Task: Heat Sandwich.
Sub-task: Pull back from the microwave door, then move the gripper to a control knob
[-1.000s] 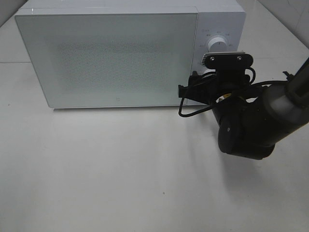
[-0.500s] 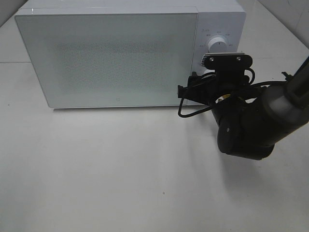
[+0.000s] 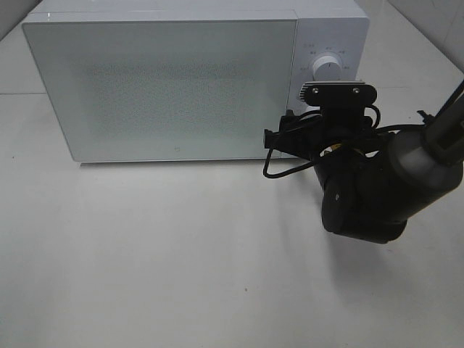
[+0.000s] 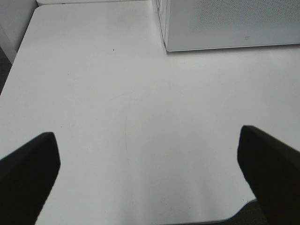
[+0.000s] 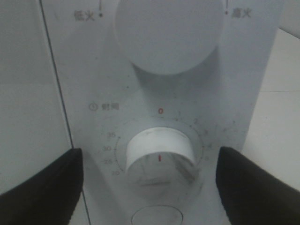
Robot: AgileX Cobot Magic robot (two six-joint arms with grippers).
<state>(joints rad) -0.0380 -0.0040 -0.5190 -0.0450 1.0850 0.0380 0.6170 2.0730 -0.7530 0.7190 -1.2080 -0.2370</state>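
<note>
Closing off-centre is the risk: the right gripper [image 5: 150, 185], jaws wide either side of the timer knob [image 5: 159, 154] (pointer at 0), could slip or overshoot. Meanwhile the left gripper [image 4: 147, 178] hangs wide, empty. The sandwich is unseen, presumably behind the microwave [image 3: 167, 87] door.

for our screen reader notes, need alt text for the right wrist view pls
Close-up of a white microwave: its timer knob, red mark at 0, sits untouched between the open right gripper's dark fingers. A larger knob is further up the panel.
</note>
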